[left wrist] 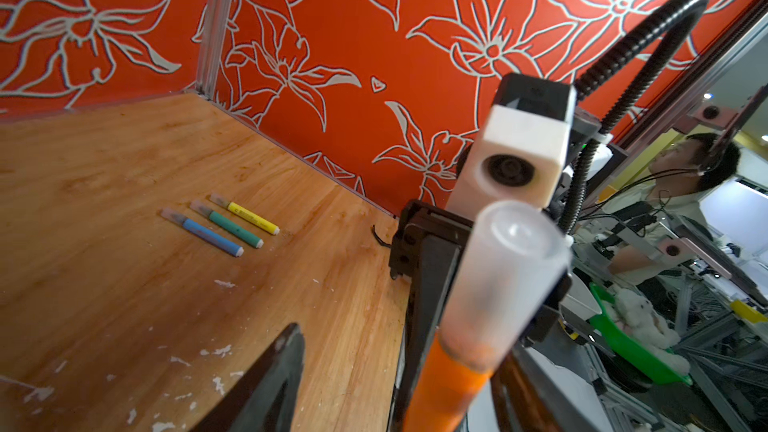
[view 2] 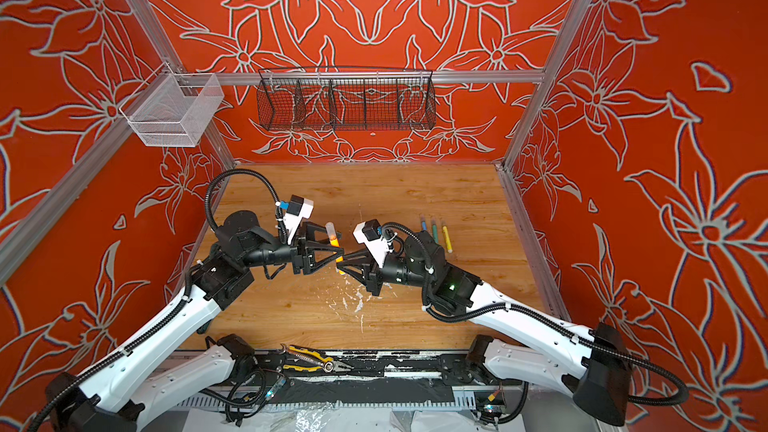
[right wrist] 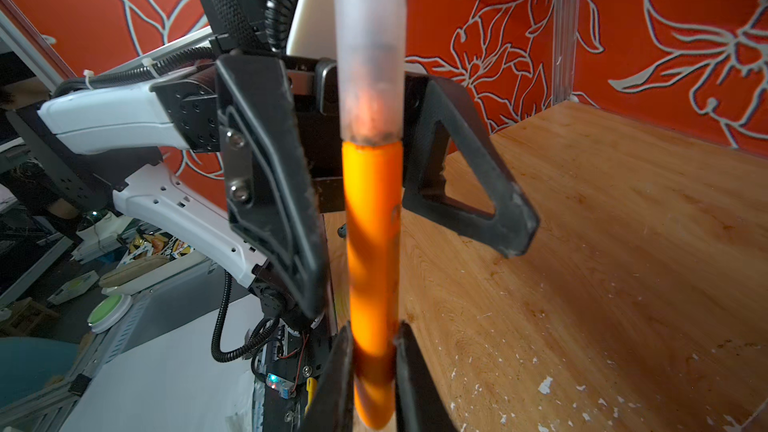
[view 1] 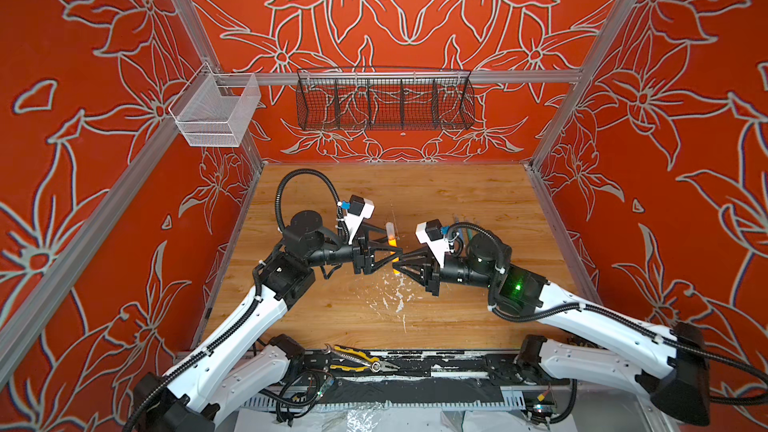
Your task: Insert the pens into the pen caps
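Inspection, left to right. A white mesh basket (view 1: pixel 216 114) hangs on the left wall rail. The left arm (view 1: pixel 245 334) reaches in over the wooden worktop (view 1: pixel 457 197). Yellow-handled pliers (view 1: pixel 361 361) lie on the front rail, and a black wire basket (view 1: pixel 384 103) hangs on the back wall.

At mid-worktop, the left jaws stand spread, one finger on either side of the orange pen (right wrist: pixel 372 243) near where the barrel meets the cap. A gap shows on at least one side.

The orange pen is held clear of the worktop with a clear cap (right wrist: pixel 370 56) seated over one end. In both top views that end points toward the back wall. White flecks (view 1: pixel 395 292) litter the wood beneath.

The right jaws are pressed onto the lower barrel, pinching the orange pen. The right arm (view 1: pixel 615 326) comes in from the right.

Further right, the blue pen (left wrist: pixel 212 236), green pen (left wrist: pixel 235 229) and yellow pen (left wrist: pixel 253 216) lie flat, just beside one another. Each appears to have a pale cap on one end.
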Robot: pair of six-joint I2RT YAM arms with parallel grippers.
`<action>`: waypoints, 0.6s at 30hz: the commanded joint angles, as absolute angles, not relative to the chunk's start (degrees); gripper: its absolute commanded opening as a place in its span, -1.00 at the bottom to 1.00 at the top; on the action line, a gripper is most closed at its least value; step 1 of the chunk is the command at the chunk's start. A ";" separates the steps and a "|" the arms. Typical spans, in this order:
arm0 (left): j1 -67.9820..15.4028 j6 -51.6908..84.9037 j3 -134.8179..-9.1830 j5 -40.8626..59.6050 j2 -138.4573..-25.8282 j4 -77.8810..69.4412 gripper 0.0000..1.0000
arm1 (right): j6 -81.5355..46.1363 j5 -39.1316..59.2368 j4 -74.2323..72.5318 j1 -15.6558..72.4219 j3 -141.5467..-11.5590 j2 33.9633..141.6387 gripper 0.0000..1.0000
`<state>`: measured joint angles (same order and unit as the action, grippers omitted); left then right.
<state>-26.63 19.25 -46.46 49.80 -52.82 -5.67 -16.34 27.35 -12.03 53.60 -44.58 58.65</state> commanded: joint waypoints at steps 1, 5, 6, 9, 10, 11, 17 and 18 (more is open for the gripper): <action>-26.46 17.30 -48.17 50.76 -53.07 -6.64 -0.16 | -17.49 30.05 -9.98 53.42 -47.41 59.04 -1.00; -26.46 16.18 -48.54 50.54 -52.76 -4.93 -0.57 | -16.85 30.23 -7.07 53.44 -48.72 59.58 -1.00; -26.46 16.01 -48.46 50.50 -52.56 -4.78 -0.69 | -16.86 30.17 -7.23 53.43 -48.69 59.57 -1.00; -26.46 16.08 -48.48 50.88 -52.56 -4.66 -1.00 | -17.58 30.34 -9.74 53.39 -48.16 59.74 -1.00; -26.46 16.23 -48.35 51.12 -52.56 -4.64 -1.00 | -17.74 30.26 -10.33 53.35 -48.32 59.99 -1.00; -26.46 16.41 -48.25 51.36 -52.48 -4.78 -1.00 | -17.86 30.43 -11.02 53.36 -48.58 60.18 -0.94; -26.46 19.68 -46.72 52.66 -51.86 -9.18 -1.00 | -17.95 31.91 -14.53 53.36 -51.76 63.93 -0.28; -26.46 20.54 -46.43 53.26 -51.77 -10.38 -1.00 | -17.94 31.96 -15.07 53.35 -52.15 64.58 -0.23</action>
